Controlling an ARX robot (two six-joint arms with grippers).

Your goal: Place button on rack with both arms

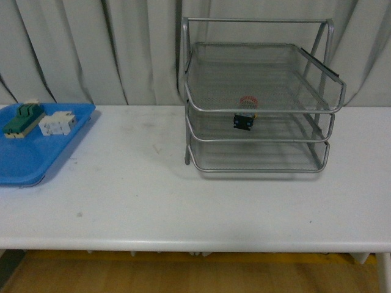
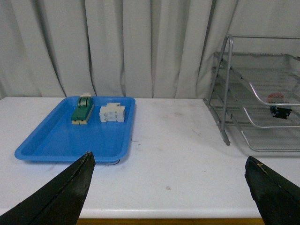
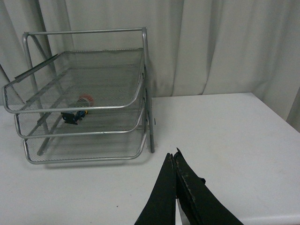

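- Looking out from the front view, neither arm showed; the rack (image 1: pixel 259 97) stood on the white counter (image 1: pixel 153 195) with the button (image 1: pixel 244 120) lying in its middle tier, red cap toward the rack's back and dark body at the tier's front lip. By my judgement the placing was already done, which would explain why both arms were clear of the rack.
- Well to the side of the rack sat a blue tray (image 1: pixel 30 159) holding a green terminal block (image 1: pixel 23 119) and a white connector (image 1: pixel 56 123), both untouched, as neither belongs to this task.
- In the left wrist view, the left gripper (image 2: pixel 171 187) was spread wide and held nothing, hanging over the counter's near edge between the blue tray and the rack. The button showed faintly inside the rack's middle tier.
- In the right wrist view, the right gripper (image 3: pixel 174 187) was pressed together with nothing between its fingers, high over the counter on the rack's open side, apart from its frame. The button rested in the middle tier, behind the front wire.
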